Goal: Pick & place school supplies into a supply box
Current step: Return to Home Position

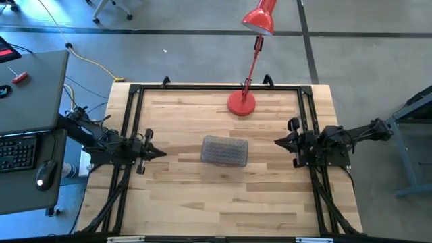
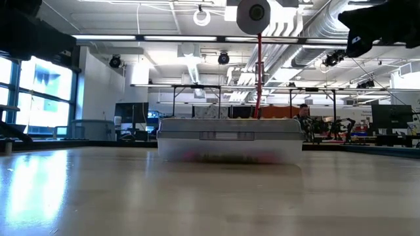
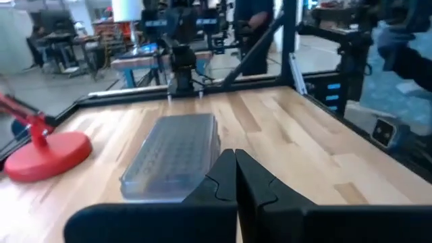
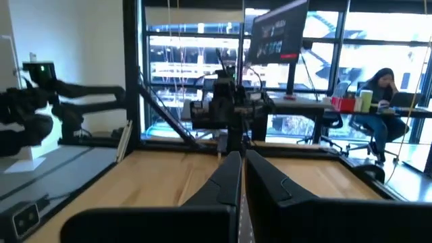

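The supply box (image 1: 225,150) sits flat on its base at the table's middle, its ribbed greyish lid shut; it also shows in the low view (image 2: 230,139) and the left wrist view (image 3: 174,156). Through its clear wall, faint pink and red shapes (image 2: 226,157) lie inside; no other supplies are in view. My left gripper (image 1: 162,152) waits at the table's left side, shut, its tips (image 3: 234,156) pointing at the box. My right gripper (image 1: 277,142) waits at the right side, shut (image 4: 242,156), raised above the table.
A red desk lamp stands with its round base (image 1: 241,104) on the far middle of the table, just beyond the box, its head (image 1: 259,20) reaching past the far edge. A black frame (image 1: 216,88) rims the table. People sit in the room beyond (image 4: 381,88).
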Robot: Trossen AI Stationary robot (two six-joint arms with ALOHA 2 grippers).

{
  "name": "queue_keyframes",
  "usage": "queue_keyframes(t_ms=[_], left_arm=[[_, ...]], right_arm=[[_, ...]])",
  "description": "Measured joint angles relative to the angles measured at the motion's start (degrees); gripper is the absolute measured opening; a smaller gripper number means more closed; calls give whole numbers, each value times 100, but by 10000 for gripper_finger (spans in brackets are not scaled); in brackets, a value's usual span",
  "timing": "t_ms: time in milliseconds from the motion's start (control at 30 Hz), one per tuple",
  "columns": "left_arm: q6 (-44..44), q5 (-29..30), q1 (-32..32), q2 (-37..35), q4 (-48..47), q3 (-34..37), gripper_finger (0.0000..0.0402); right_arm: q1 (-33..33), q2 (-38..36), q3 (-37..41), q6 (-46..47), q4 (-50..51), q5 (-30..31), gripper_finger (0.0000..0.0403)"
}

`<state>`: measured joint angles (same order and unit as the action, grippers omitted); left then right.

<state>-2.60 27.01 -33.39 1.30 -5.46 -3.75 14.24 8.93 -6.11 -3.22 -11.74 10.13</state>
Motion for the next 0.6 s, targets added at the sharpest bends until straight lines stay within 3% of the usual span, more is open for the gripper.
queue_keyframes(t_ms=[200, 467, 600], left_arm=[[10, -69, 0, 27, -11, 2, 26], [972, -71, 0, 37, -19, 2, 26], [1037, -70, 0, 38, -24, 2, 26]], right_arm=[[0, 11, 296, 85, -162, 0, 0], [0, 35, 555, 530, -305, 147, 0], [0, 46, 555, 591, -246, 148, 0]])
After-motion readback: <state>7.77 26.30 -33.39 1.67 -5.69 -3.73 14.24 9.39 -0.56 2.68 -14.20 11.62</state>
